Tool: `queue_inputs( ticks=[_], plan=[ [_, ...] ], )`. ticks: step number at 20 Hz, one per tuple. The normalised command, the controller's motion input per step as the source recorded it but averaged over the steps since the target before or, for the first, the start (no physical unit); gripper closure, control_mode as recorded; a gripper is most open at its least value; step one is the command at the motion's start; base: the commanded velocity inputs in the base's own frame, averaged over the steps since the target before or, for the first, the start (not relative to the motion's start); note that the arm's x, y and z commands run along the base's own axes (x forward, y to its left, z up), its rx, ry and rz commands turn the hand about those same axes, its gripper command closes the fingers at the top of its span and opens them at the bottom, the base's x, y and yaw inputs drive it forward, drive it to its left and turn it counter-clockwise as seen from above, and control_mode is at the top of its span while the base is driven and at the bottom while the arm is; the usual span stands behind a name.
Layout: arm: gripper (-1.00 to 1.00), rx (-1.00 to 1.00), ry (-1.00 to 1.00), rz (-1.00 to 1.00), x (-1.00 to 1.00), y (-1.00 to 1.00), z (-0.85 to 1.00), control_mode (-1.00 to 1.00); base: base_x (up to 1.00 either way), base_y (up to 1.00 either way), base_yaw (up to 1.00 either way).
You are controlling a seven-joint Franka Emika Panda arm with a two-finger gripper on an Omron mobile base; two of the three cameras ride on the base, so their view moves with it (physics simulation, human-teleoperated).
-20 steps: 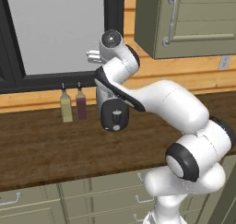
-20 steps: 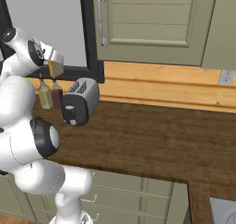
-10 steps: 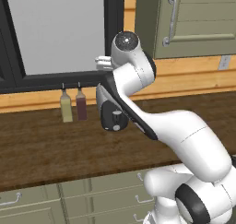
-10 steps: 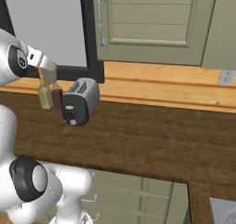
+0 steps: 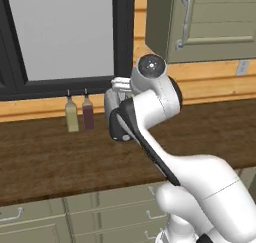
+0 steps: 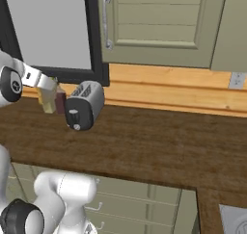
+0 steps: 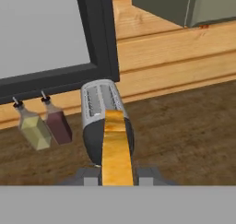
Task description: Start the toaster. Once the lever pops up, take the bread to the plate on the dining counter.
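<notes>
The silver toaster (image 7: 103, 114) stands on the dark wood counter below the window, its black end panel toward me and both slots empty. It also appears as toaster (image 6: 84, 105) and, partly behind my arm, as toaster (image 5: 117, 127). My gripper (image 7: 116, 178) hangs just above and in front of it, shut on the bread (image 7: 114, 147), a golden slice seen edge-on between the fingers. From the base, the gripper (image 6: 47, 84) sits left of the toaster's top. The plate and the dining counter are out of view.
Two small bottles, one yellowish (image 7: 33, 130) and one dark red (image 7: 57, 125), stand left of the toaster against the wooden wall strip. A black window frame (image 7: 99, 34) rises behind. A grey-green wall cabinet (image 5: 200, 22) hangs to the right. Drawers (image 5: 100, 217) run below the counter.
The arm's upper links have swung across the left base view and out toward the left of the right base view. The hand has moved back toward the base with the bread.
</notes>
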Motion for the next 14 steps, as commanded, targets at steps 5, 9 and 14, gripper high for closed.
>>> queue_inputs(
  ticks=[5, 9, 14],
  plan=[
    [1.00, 0.00, 0.00, 0.00, 0.00, 0.00, 0.00, 1.00, -1.00, 0.18, 0.15],
    [1.00, 0.00, 0.00, 0.00, 0.00, 0.00, 0.00, 1.00, -0.63, 0.68, 0.68],
    [1.00, 0.00, 0.00, 0.00, 0.00, 0.00, 0.00, 1.00, -0.18, 0.44, 0.99]
  ],
)
